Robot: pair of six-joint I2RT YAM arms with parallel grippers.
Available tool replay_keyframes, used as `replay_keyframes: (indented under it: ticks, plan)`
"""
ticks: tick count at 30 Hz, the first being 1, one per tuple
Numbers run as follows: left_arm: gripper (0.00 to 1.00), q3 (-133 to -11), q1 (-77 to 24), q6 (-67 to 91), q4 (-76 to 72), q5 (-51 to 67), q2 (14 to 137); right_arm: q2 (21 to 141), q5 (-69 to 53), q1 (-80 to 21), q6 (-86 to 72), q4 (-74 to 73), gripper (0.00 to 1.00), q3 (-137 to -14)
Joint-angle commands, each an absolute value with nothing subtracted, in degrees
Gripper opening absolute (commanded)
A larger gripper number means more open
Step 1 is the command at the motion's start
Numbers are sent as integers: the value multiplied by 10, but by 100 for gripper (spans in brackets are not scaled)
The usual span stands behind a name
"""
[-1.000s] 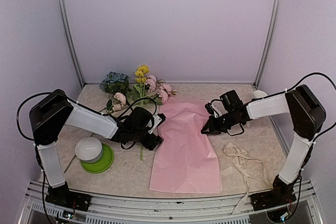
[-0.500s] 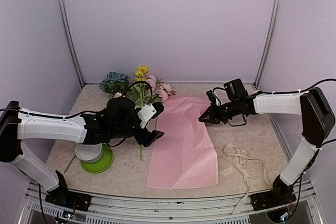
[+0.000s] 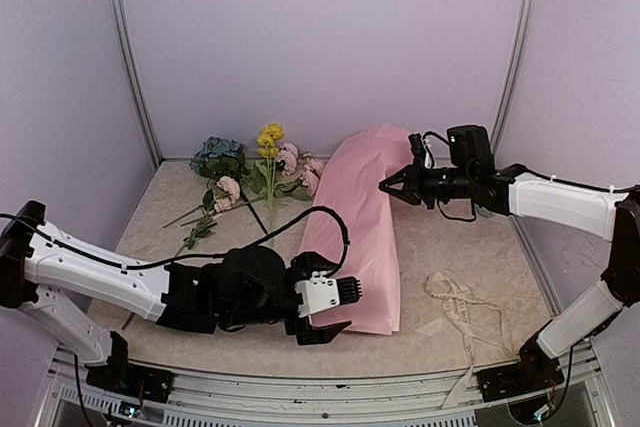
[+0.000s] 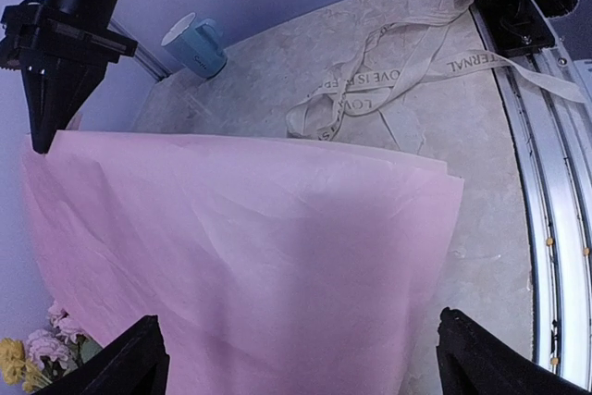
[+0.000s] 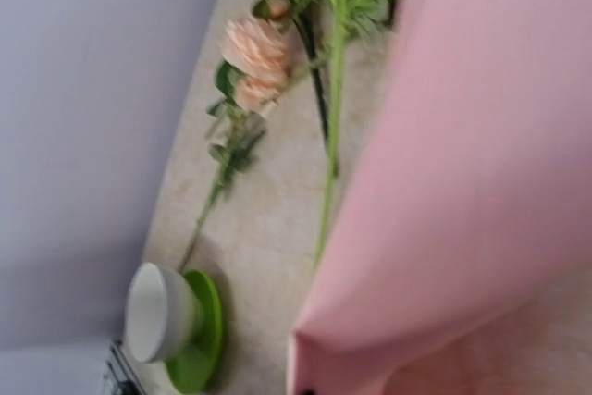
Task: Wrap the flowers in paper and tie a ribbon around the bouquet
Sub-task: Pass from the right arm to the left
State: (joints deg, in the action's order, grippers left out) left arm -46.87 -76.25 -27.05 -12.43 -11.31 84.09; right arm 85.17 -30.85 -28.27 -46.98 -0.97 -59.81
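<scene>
R gripper (image 3: 386, 188) is closed tight on the right edge of the paper (image 3: 365, 227), part-way along, and holds it up off the table (image 3: 450, 237), over the back-centre. In the left wrist view its black tip (image 4: 42, 141) meets the sheet's edge. The paper hangs from that pinch as a long pink drape – top end in the air, near end lying on the table close to the front edge, roughly mid-table. It looks doubled over, w/ two edges showing at the near right corner.

L gripper (image 3: 345, 309) is up off the table by the front edge w/ the arm stretched across from the left, jaws spread wide and nothing in them. It's just beside the paper's near-left corner. From its own camera the sheet (image 4: 250, 247) fills the space ahead, between the two fingers (image 4: 129, 367); can't tell if either finger touches it.

Flowers (image 3: 262, 167) lie loose at the back left – blue, yellow and pink heads near the wall, stalks pointing toward the front, left of the paper and not on it. Ribbon (image 3: 455, 297) lies in a loose tangle on the table at the right front, apart from the paper, dark lettering showing (image 4: 388, 76).

Right wrist view, blurry: a white bowl (image 5: 153, 312) on a green plate (image 5: 202, 335), front-left of the stalks.
</scene>
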Motion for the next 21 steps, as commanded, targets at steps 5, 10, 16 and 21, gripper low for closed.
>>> replay_keyframes:
  ticks: [5, 10, 16, 21]
  plan:
    - [98, -420, -785, -372, -283, -147, 861, 802, -257, -298, -519, 27, 0, -592]
    - [96, -441, -793, -390, -282, -118, 893, 799, -247, -301, -519, 33, 0, -593]
    - [73, -451, -794, -392, -278, -124, 902, 803, -251, -302, -509, 29, 0, -596]
    - [65, -475, -792, -410, -273, -145, 939, 810, -257, -302, -507, 34, 0, -598]
